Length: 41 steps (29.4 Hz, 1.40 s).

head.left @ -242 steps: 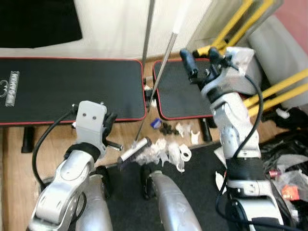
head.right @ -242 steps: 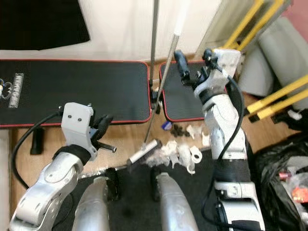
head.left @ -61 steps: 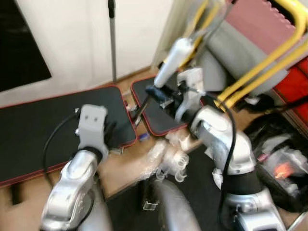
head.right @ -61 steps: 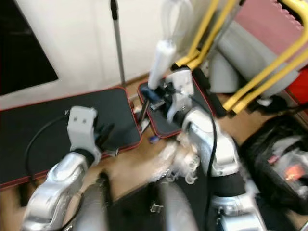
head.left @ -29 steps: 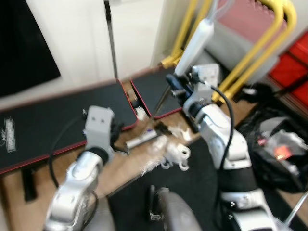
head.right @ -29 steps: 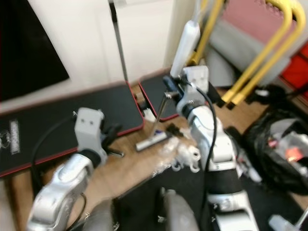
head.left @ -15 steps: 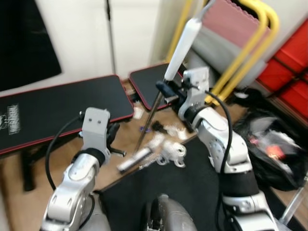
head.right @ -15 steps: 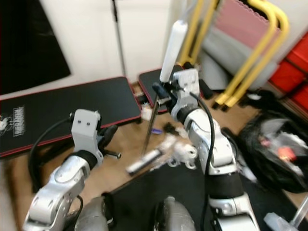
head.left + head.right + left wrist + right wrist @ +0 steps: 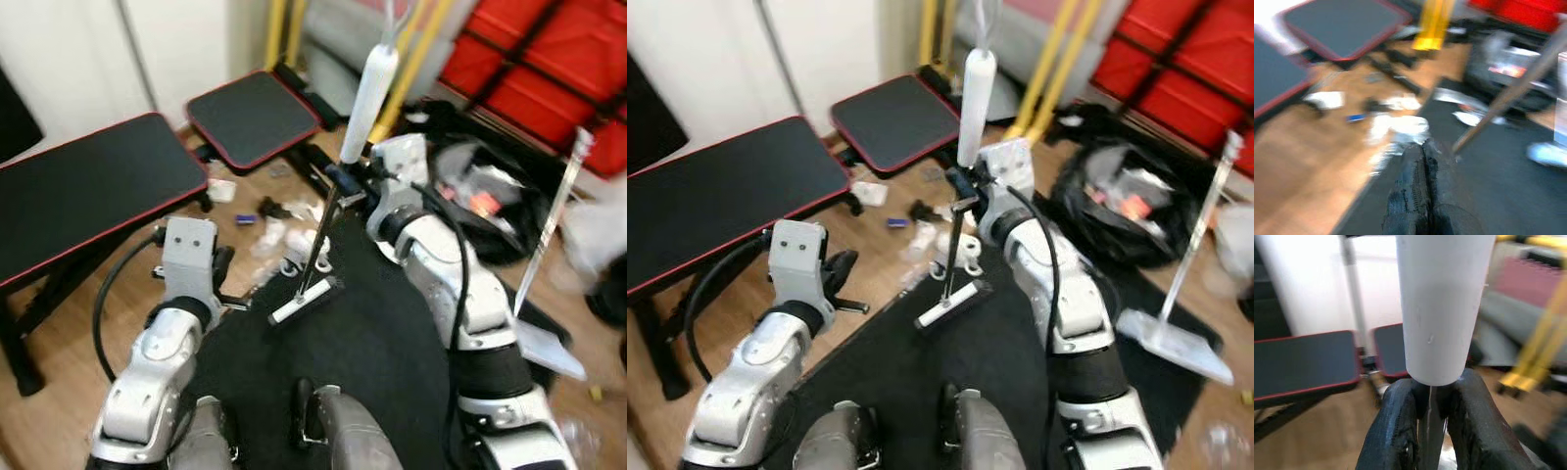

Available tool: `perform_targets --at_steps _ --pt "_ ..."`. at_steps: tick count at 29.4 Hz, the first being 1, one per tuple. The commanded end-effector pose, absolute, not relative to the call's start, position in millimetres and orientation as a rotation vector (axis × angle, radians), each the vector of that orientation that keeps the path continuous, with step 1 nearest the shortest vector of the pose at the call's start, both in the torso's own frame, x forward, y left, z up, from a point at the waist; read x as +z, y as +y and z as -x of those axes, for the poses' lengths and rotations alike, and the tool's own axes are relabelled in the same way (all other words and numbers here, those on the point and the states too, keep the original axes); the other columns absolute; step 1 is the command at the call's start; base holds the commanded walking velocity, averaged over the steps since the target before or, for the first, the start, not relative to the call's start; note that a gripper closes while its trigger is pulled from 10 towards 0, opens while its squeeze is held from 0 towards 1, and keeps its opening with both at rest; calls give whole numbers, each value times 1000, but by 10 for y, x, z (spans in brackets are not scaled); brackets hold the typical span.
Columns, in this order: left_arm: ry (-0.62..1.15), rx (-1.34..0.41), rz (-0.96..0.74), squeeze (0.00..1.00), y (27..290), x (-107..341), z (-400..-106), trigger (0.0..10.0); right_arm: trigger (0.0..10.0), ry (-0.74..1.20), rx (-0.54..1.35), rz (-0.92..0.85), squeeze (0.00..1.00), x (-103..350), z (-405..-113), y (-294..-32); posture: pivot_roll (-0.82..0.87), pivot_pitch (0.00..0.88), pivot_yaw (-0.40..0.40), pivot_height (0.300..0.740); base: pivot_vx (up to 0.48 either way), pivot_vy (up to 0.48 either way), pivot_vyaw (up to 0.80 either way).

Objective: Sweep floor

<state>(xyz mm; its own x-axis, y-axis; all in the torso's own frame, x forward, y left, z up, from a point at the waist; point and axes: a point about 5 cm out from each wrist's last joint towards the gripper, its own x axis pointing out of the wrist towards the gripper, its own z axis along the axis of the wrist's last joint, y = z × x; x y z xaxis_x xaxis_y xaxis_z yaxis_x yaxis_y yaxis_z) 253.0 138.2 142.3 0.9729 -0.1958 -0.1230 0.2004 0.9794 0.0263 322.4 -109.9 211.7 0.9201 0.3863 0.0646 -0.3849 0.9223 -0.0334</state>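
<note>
**Broom held upright over the black mat amid gym clutter**

The right gripper (image 9: 958, 184) is closed around the thin metal shaft of the broom (image 9: 951, 257), just below its white handle grip (image 9: 972, 106); in the right wrist view both black fingers (image 9: 1393, 431) press against the shaft from either side. The broom stands nearly upright, and its narrow head (image 9: 953, 305) rests on the black floor mat (image 9: 1019, 343) directly below and slightly toward the robot from the gripper. Just beyond the head, at the mat's far edge, lie scraps of white litter (image 9: 939, 238) on the wooden floor (image 9: 882, 250), together with a small blue piece (image 9: 895, 222) and some dark bits.

The left gripper (image 9: 1422, 147) hangs low to the left of the broom head, its fingers pressed together and holding nothing; it hovers at the mat's edge, the litter lying ahead of it.

Farther out, beyond both grippers, stand two black red-trimmed bench pads (image 9: 725, 201), the smaller one (image 9: 893, 119) near the yellow tubular frame (image 9: 1048, 69). To the right of the right gripper sit a black bag of rubbish (image 9: 1122, 211), red panels (image 9: 1185, 69), and a long-handled dustpan (image 9: 1171, 343) lying on the mat's right edge. A white wall (image 9: 715, 59) closes the room behind the benches.
</note>
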Motion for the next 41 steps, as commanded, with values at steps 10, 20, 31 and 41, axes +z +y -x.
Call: perform_targets --at_steps 10,20,31,41 --pt "120 -229 -30 0 1373 1387 -2522 10000 10000 -101 327 50 0 2122 -3173 -1158 -83 187 -200 740 -24 0 -800" --pt "106 -238 -33 0 1400 1378 -2536 10000 10000 -108 303 36 0 2102 -3176 -1168 -80 160 -202 740 69 0 -726" --pt "96 -248 -33 0 1378 1360 -2566 10000 10000 -125 307 11 0 2095 -3184 -1116 -78 132 -201 740 429 0 -364" --pt "54 -250 -18 0 1326 1404 -2682 10000 10000 -179 347 -19 0 2199 -3223 -1087 -92 89 -212 740 418 0 0"
